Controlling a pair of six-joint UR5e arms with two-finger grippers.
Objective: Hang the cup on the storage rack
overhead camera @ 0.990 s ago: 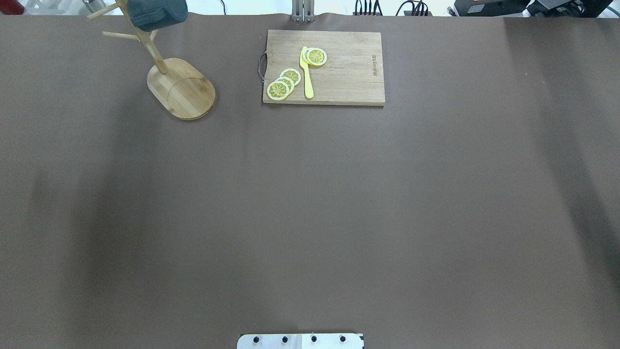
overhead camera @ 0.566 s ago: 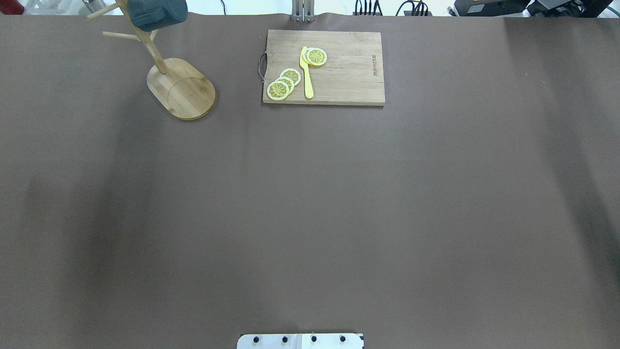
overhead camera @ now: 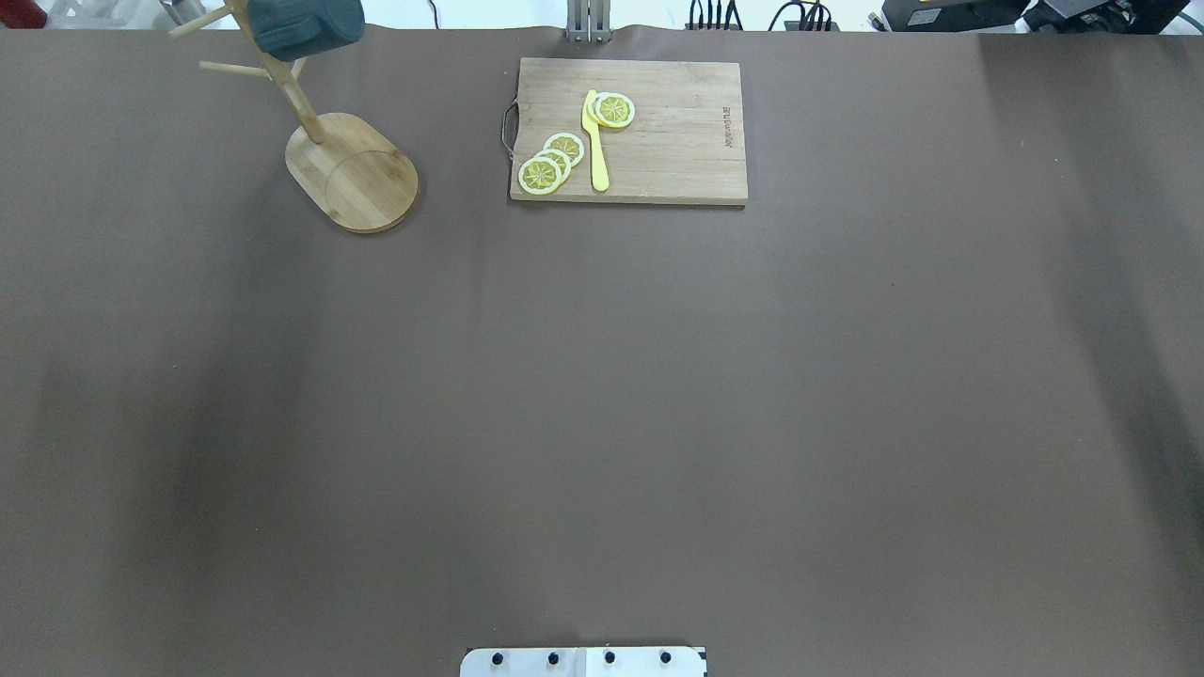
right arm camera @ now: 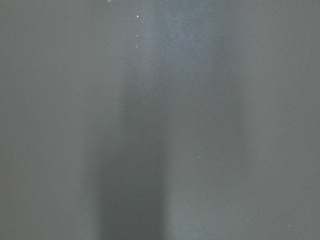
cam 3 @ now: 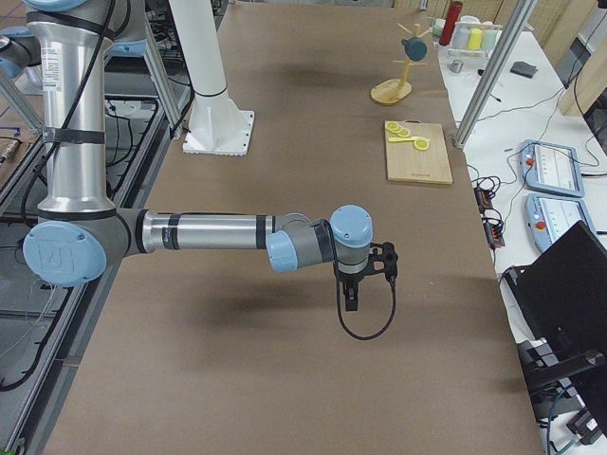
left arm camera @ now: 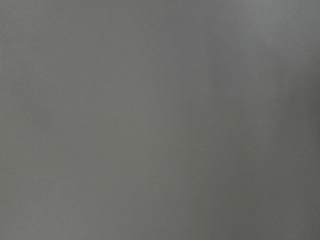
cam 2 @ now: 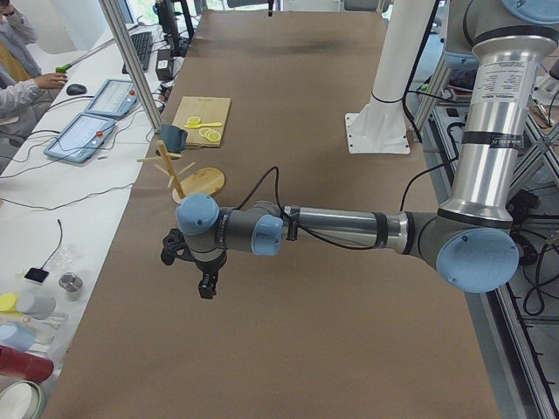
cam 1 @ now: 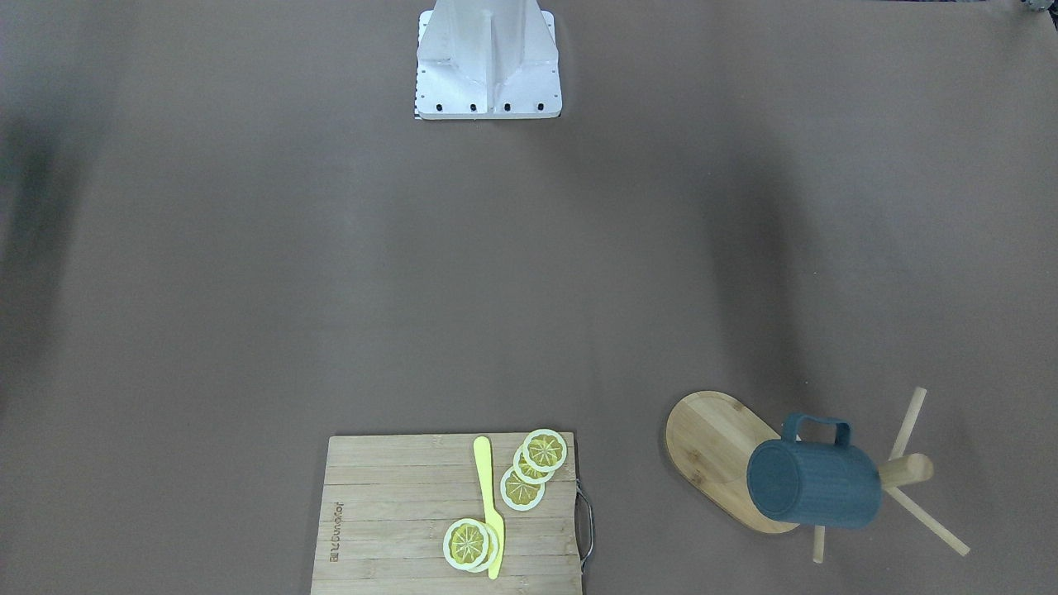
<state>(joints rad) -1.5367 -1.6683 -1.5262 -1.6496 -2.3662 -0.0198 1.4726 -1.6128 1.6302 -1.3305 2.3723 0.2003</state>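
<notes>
Brown table cover (overhead camera: 602, 423) is all either wrist camera gives, a flat blur with no fingers in frame. The left gripper (cam 2: 206, 290) and the right gripper (cam 3: 351, 301) show up only in the side views, so I honestly can't tell if they're spread or pressed together. Both hang above bare table, well apart from the cutting board (overhead camera: 677, 141), and neither one has anything in it.

The cup (cam 1: 814, 483) is up on the storage rack (cam 1: 702, 430), which sits near the cutting board, off its metal-handle end on the robot's left. It lies on its side up near the post top. The front-facing view shows its dark round end and the loop handle. I can't see which peg carries it because the mug body covers that spot. In the overhead view the frame's top edge cuts off the cup (overhead camera: 306, 23) and the upper pegs.

On the board there's a yellow knife (cam 1: 488, 504) with lemon slices (cam 1: 545, 450) on either side of it. Some dark lettering runs along the board's short edge opposite the handle, but it's too small for me to read.
</notes>
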